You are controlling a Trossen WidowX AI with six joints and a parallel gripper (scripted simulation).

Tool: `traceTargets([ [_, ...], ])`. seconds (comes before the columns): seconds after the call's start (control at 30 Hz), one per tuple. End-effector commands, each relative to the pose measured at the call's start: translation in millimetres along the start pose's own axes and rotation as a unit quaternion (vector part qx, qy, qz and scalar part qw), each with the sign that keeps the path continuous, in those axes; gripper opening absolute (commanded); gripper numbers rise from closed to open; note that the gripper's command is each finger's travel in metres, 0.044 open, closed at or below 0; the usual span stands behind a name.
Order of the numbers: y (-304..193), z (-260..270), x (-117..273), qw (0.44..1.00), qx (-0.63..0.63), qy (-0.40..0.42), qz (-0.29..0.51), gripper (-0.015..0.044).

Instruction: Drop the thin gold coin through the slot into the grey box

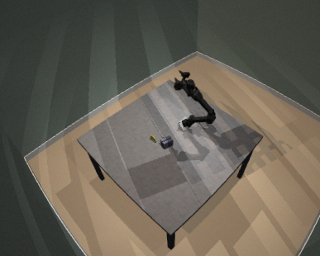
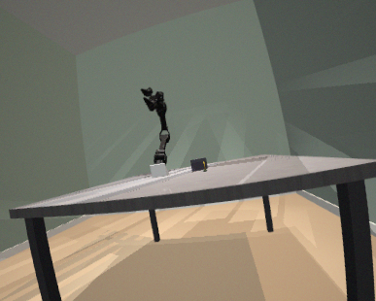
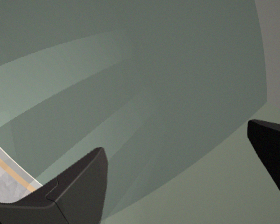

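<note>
While the open claw hangs high, coin well apart, below

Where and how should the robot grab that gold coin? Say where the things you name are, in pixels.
Best, I think: come from above with the tool (image 1: 180,77) (image 2: 146,96) (image 3: 180,143), one finger against each flat face, gripping the upper part. The coin (image 1: 153,139) (image 2: 204,165) is thin and stands on edge, so its faces point sideways and its top looks free.

The coin and box are standing near each other on the tabletop, inward from its edges; the arm is rising nearer one edge.
</note>
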State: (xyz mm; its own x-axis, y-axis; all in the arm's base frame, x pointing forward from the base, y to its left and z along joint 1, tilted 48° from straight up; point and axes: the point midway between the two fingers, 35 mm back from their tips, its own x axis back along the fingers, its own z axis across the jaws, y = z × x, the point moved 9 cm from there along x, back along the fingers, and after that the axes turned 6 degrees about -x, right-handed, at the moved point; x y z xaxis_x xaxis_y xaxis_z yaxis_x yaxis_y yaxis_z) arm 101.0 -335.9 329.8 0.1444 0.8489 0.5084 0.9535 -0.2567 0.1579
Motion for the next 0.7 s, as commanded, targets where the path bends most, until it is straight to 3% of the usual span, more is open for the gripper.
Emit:
traceTargets([
  [0.0, 2, 2, -1, 1.000, 0.002, 0.002, -0.002, 0.0374],
  [0.27, 46, 52, -15, 0.993, -0.006, 0.105, -0.056, 0.0164],
  [0.5, 95, 117, -22, 0.955, -0.075, 0.280, -0.063, 0.0161],
  [0.67, 125, 173, -17, 0.901, -0.127, 0.414, -0.008, 0.0161],
])
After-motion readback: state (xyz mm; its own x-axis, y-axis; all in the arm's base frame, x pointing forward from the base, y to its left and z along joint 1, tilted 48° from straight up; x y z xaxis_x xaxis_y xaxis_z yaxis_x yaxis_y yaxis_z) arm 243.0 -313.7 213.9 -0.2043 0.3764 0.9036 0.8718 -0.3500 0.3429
